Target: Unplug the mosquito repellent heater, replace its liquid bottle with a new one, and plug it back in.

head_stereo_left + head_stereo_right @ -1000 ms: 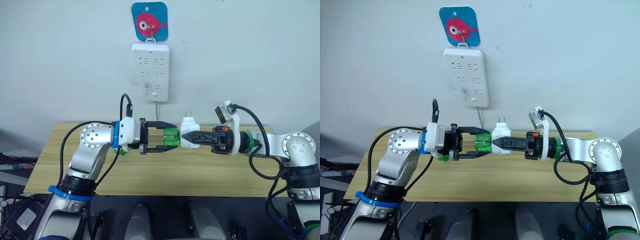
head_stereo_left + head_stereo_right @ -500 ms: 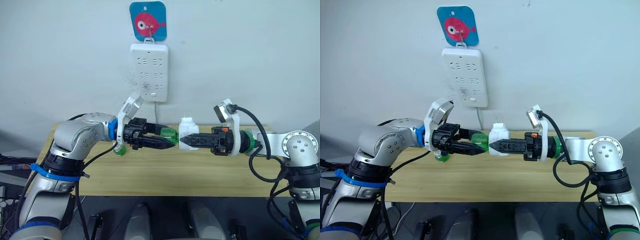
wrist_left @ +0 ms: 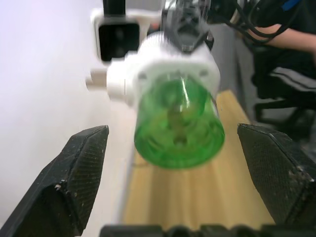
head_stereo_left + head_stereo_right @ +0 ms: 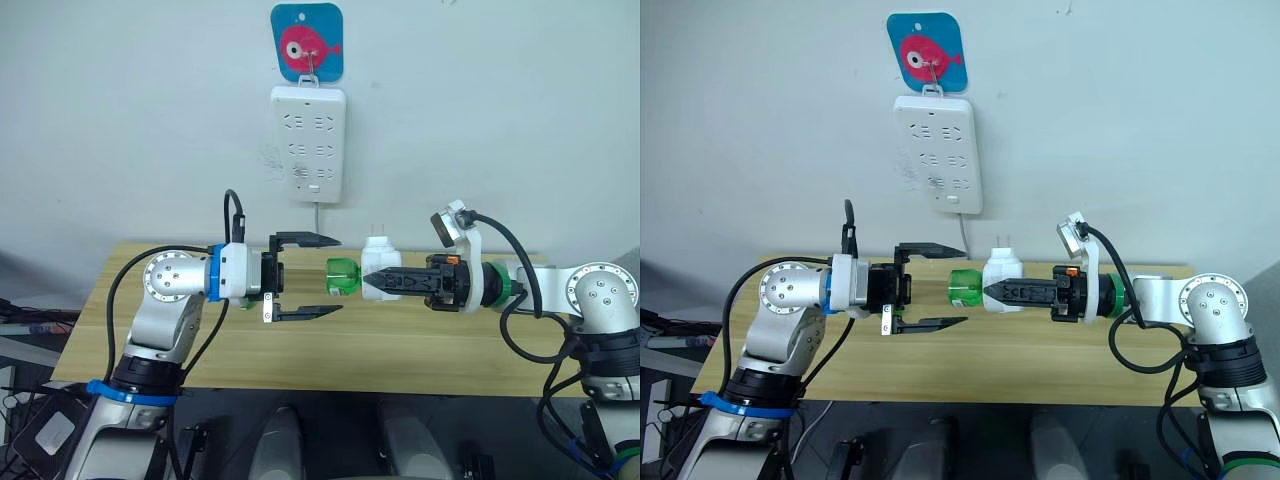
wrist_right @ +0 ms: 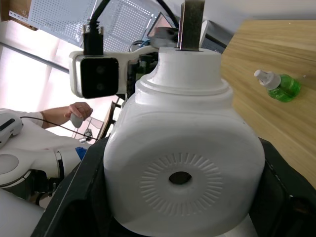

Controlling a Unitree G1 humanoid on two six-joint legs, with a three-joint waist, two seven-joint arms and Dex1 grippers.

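Above table (image 4: pixel 300 345), left gripper (image 4: pixel 318 276) gapes around heater (image 4: pixel 378 270)'s bottle (image 4: pixel 342 277), untouched.

We read the setting as a robotics test room or lab. A plain light wooden table (image 4: pixel 330 345) stands against a bare white wall (image 4: pixel 520 120). On that wall a tall white multi-socket power strip (image 4: pixel 309 143) hangs from a blue square hook plate with a pink fish (image 4: pixel 308 40). The right wrist view shows a grey perforated metal panel (image 5: pixel 118 19), bright windows, and a seated person in white holding a small handheld device (image 5: pixel 76 118).
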